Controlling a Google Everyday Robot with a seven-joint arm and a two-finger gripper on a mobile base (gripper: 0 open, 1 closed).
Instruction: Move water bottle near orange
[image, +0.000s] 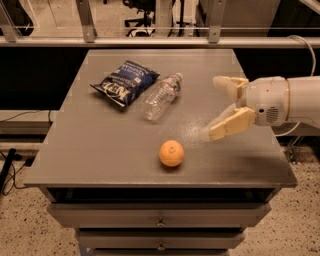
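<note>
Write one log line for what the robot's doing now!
claw: open, empty, over right side of table | water bottle: lying beside chip bag | orange: nearer front edge, apart from bottle

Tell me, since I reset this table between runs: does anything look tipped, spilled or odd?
The water bottle lies on its side beside the blue chip bag, capped, with nothing visibly spilled. The orange sits apart near the front edge. The pincer is open and empty above the right side of the table.
</note>
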